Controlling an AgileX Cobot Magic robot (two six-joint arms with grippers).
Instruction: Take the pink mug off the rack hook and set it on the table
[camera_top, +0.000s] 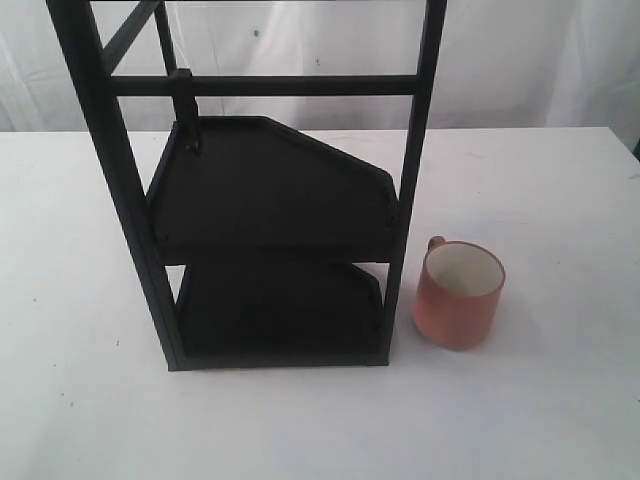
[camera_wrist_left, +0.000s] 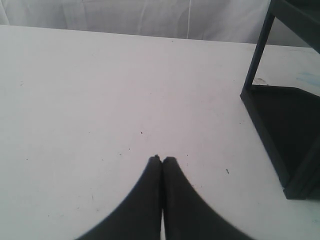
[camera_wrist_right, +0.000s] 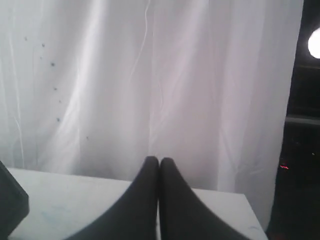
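Observation:
The pink mug (camera_top: 459, 294) stands upright on the white table (camera_top: 80, 400), just right of the black rack (camera_top: 270, 210), its cream inside showing and its handle toward the back. The rack's hook (camera_top: 190, 125) hangs bare from the crossbar. No gripper shows in the exterior view. In the left wrist view my left gripper (camera_wrist_left: 162, 159) is shut with nothing in it, over bare table (camera_wrist_left: 100, 100) beside the rack's base (camera_wrist_left: 280, 130). In the right wrist view my right gripper (camera_wrist_right: 159, 160) is shut and empty, facing the white curtain (camera_wrist_right: 150, 75).
The black rack has two dark shelves and tall posts in the middle of the table. A white curtain (camera_top: 520, 60) backs the scene. The table's far edge (camera_wrist_right: 220, 192) and a dark area (camera_wrist_right: 302, 150) lie beyond it in the right wrist view.

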